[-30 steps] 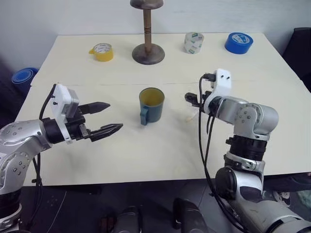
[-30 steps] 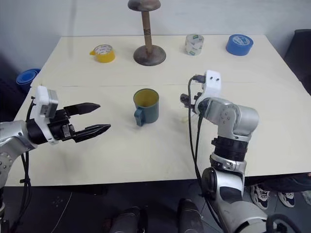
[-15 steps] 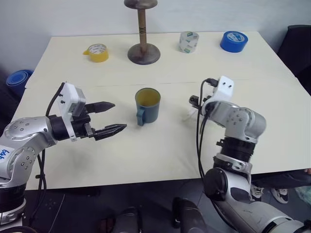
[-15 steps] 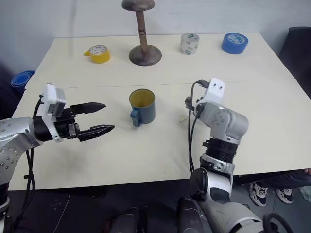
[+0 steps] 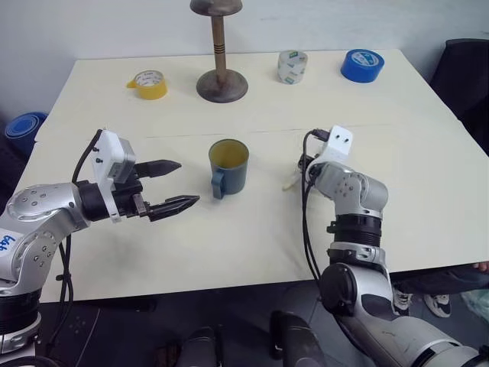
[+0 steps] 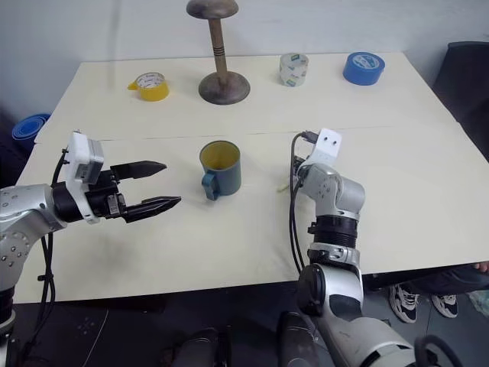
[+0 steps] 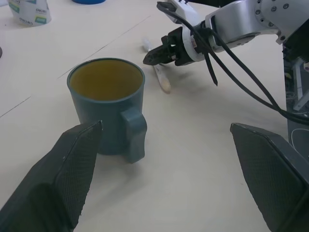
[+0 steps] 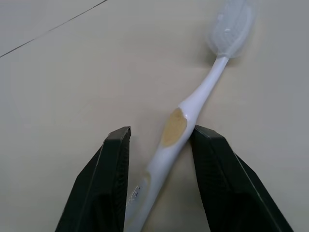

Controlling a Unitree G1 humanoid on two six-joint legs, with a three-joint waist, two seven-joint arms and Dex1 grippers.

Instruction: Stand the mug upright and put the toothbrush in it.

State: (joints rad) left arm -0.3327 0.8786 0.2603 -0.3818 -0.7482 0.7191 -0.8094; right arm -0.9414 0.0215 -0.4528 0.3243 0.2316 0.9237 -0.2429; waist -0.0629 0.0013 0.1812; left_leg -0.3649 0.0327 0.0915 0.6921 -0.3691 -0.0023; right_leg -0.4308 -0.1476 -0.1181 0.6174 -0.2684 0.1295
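Observation:
The dark teal mug (image 5: 229, 166) stands upright mid-table, handle toward me, its yellowish inside empty. To its right the white toothbrush (image 8: 178, 130) lies flat on the table. My right gripper (image 8: 161, 133) is low over it, fingers straddling the handle; one finger touches the handle, and a gap shows at the other. From the left wrist view this gripper (image 7: 150, 57) sits just past the mug (image 7: 107, 108). My left gripper (image 5: 187, 182) hovers open to the mug's left, a little short of it, with nothing between its fingers.
Along the table's far edge stand a yellow tape roll (image 5: 147, 83), a wooden stand (image 5: 220, 76), a whitish tape roll (image 5: 292, 66) and a blue tape roll (image 5: 361, 65). A blue object (image 5: 19, 130) lies off the table at the left.
My right gripper has sunk toward the table and its fingers have narrowed around the toothbrush. The left gripper has moved slightly toward the mug. The camera has shifted slightly.

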